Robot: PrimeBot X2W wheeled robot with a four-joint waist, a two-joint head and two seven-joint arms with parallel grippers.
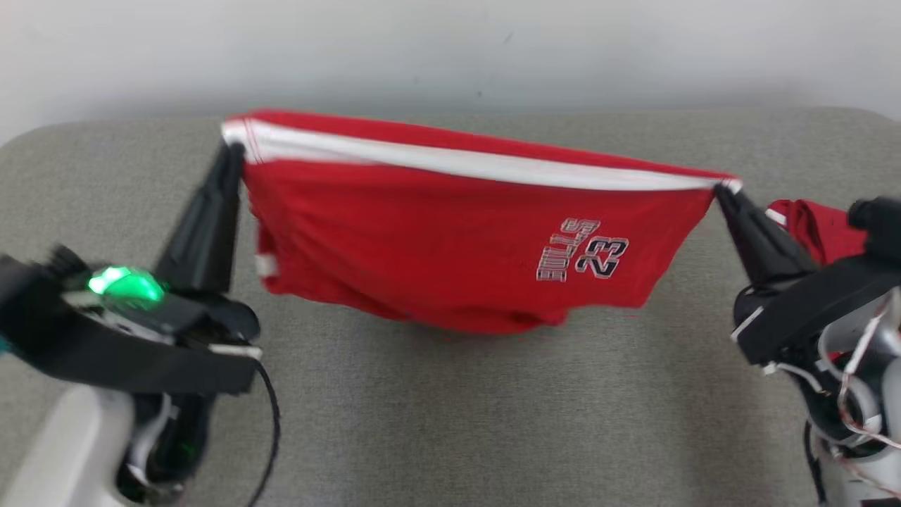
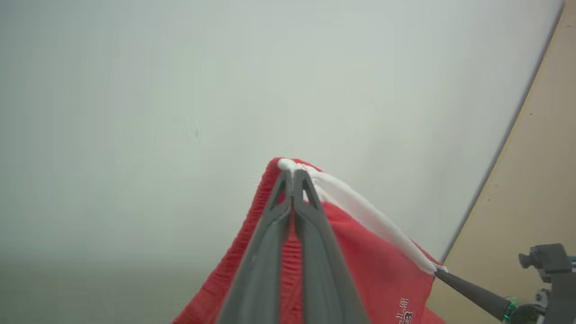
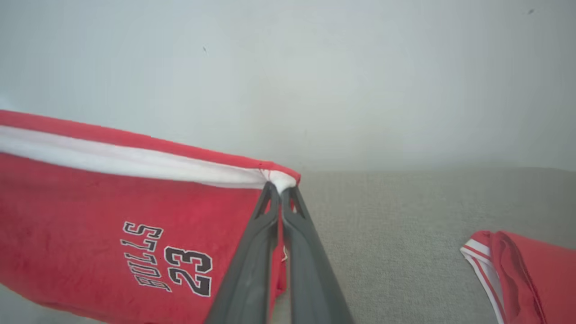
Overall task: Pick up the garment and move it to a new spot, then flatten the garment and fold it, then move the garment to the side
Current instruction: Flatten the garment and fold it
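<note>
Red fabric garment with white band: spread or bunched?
Spread: the red garment hangs taut between the left end effector and right end effector, each shut on a corner.

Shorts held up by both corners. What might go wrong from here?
Each set of jaws pinches only the very tip of the white side stripe of the red shorts; a tug could slip one corner free. The lower edge hangs bunched, so laying it on the grey surface may trap folds. A second red garment lies close on the right and might get dragged.
</note>
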